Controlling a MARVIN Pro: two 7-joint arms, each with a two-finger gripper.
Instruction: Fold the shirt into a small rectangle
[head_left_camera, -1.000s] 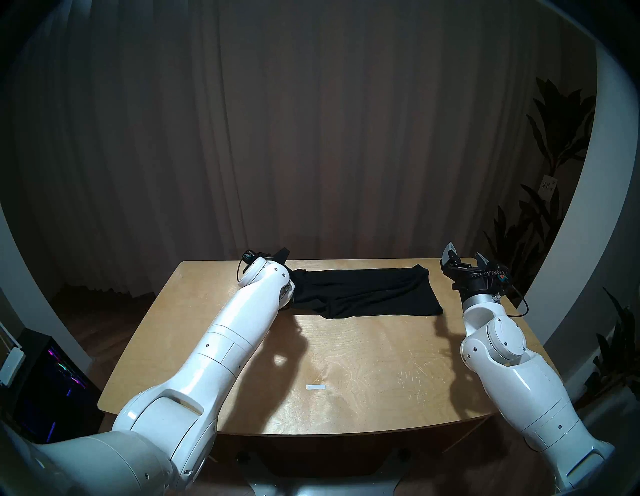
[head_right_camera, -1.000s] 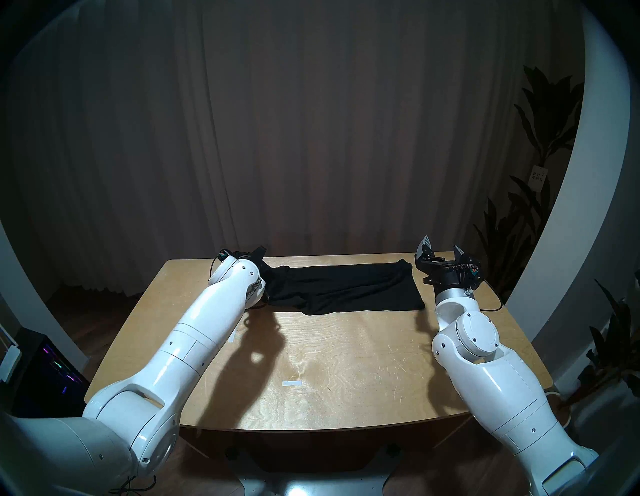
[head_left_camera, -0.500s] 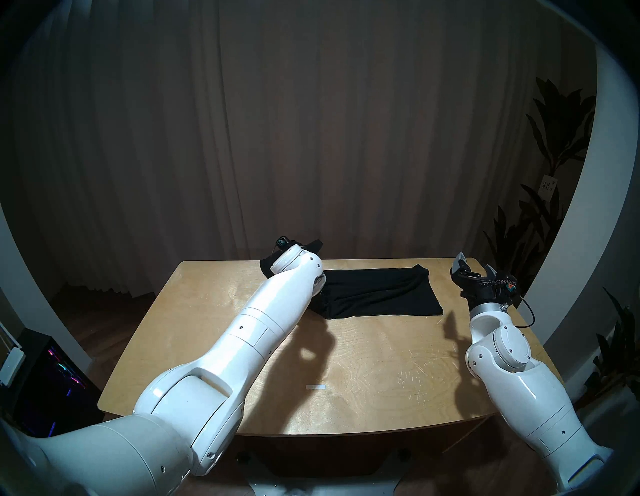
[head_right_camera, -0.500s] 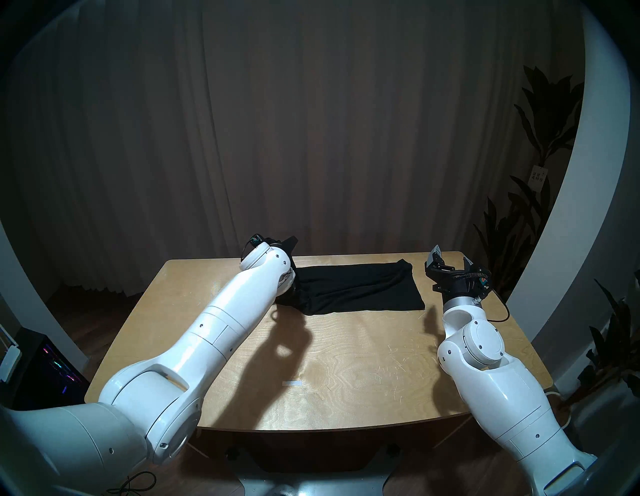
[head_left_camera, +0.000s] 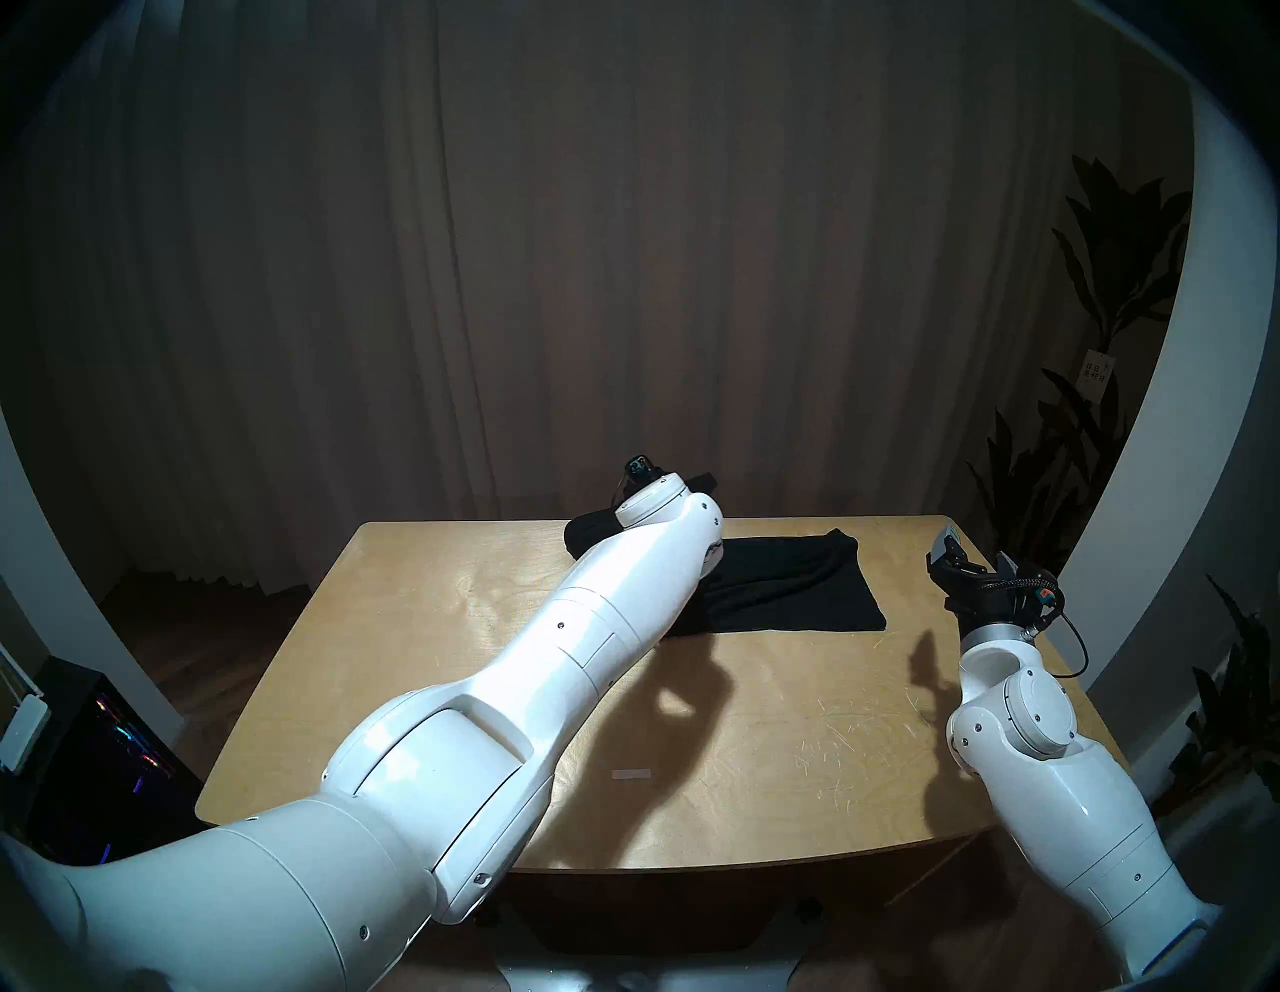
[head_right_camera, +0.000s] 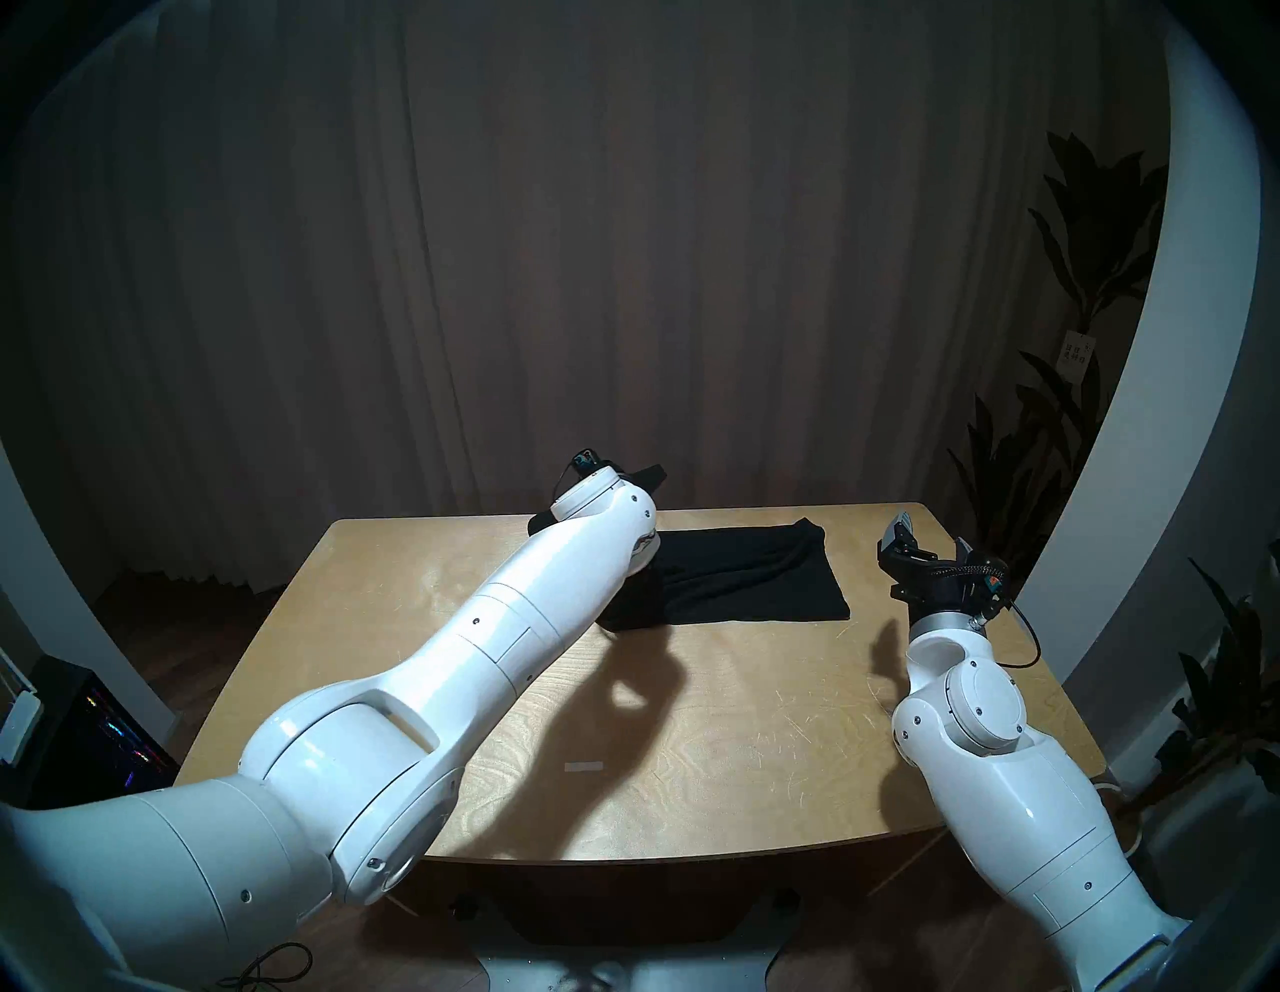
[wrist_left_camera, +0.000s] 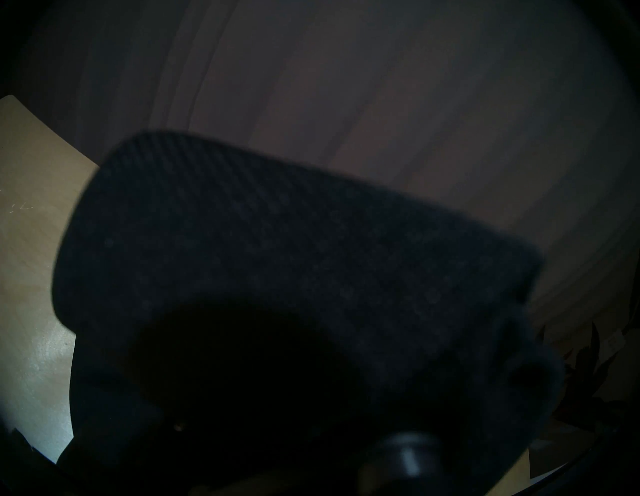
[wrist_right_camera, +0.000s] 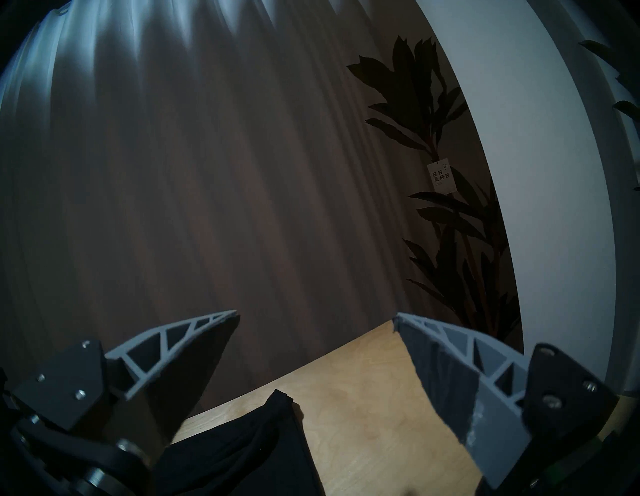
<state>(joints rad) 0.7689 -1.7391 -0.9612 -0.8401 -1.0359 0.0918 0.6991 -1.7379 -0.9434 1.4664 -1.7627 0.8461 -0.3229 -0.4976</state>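
Observation:
The black shirt (head_left_camera: 796, 589) lies as a long folded band across the far part of the wooden table (head_left_camera: 727, 727). Its left end is lifted and carried over the rest. My left gripper (head_left_camera: 696, 483) is mostly hidden behind its wrist and is shut on that lifted end. In the left wrist view the black fabric (wrist_left_camera: 311, 259) fills the lower view and hides the fingers. My right gripper (head_left_camera: 973, 554) is open and empty, raised just right of the shirt's right end (wrist_right_camera: 249, 446). The shirt also shows in the head stereo right view (head_right_camera: 755, 582). Its white tag is hidden.
A small white tape strip (head_left_camera: 632, 774) lies on the near middle of the table. Curtains hang close behind the table's far edge. Plants (head_left_camera: 1080, 450) stand at the right. A dark computer case (head_left_camera: 104, 762) stands on the floor at the left.
My left gripper has moved right and slightly up with the shirt's left end, doubling the band over itself. My right arm has drawn back to the right, still open.

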